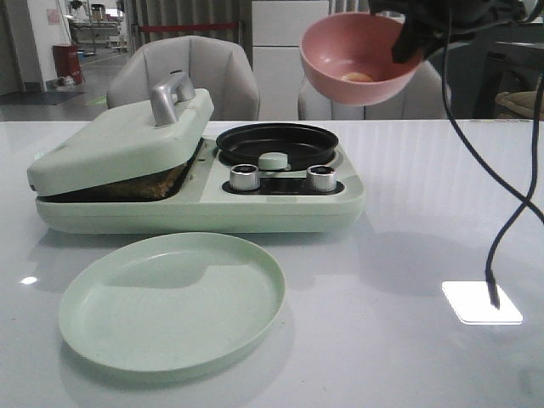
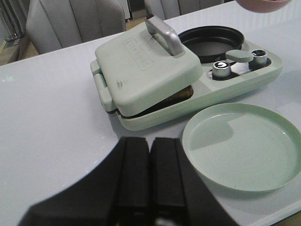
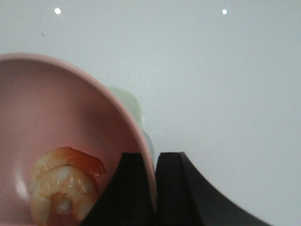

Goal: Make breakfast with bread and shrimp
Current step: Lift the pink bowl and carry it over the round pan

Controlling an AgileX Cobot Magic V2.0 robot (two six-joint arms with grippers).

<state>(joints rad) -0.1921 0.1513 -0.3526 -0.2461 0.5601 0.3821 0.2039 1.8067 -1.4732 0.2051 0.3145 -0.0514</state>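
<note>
- The right gripper holds a pink bowl by its rim, one finger inside and one outside, high in the air above the right end of the machine.
- The bowl is tilted toward the camera in the front view, so I can see inside it.
- The shrimp lies in the bottom of the bowl, curled, pale with an orange-red end.
- The left gripper is high over the table, in front of the machine; its fingers are pressed together and hold nothing.
- On the white table stands a pale green breakfast machine.
- Its lid, with a grey handle, rests tilted on the left half and is not fully down.
- Under the lid I see a brown edge of the bread.
- On the right half is a round black pan, behind two silver knobs.
- A pale green plate lies in front of the machine, near it.
</note>
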